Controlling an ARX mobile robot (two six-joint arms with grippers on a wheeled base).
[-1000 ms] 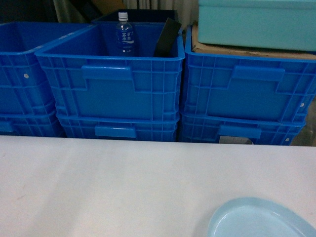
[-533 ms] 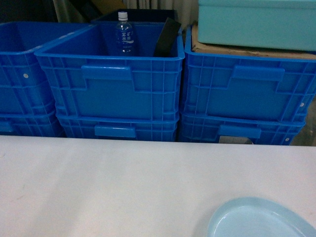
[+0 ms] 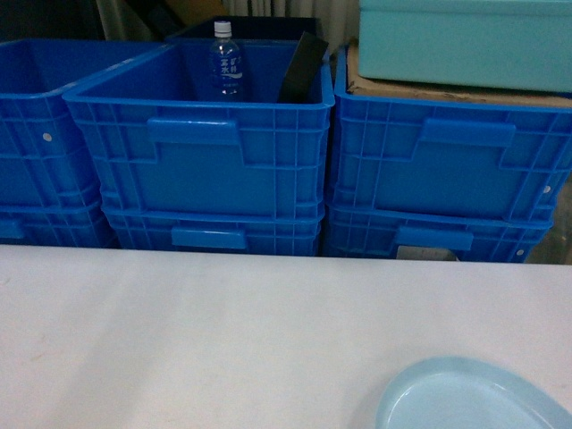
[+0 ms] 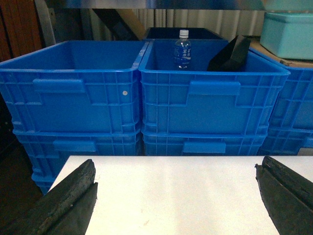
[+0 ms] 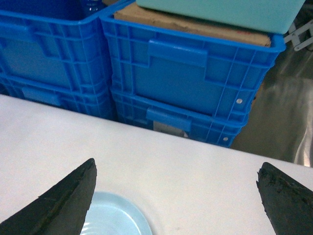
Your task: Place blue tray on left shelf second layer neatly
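Tray, pale blue, lies on white table under wide-spread right gripper

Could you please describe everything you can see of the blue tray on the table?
The blue tray is a pale sky-blue, shallow, rounded dish with a raised rim, plastic by its look and seemingly empty. It lies flat on the white table near its front right, cut off by the frame edge in both the head and right wrist views. The right gripper hangs above it with jaws wide apart, not touching it. Nothing else touches it.
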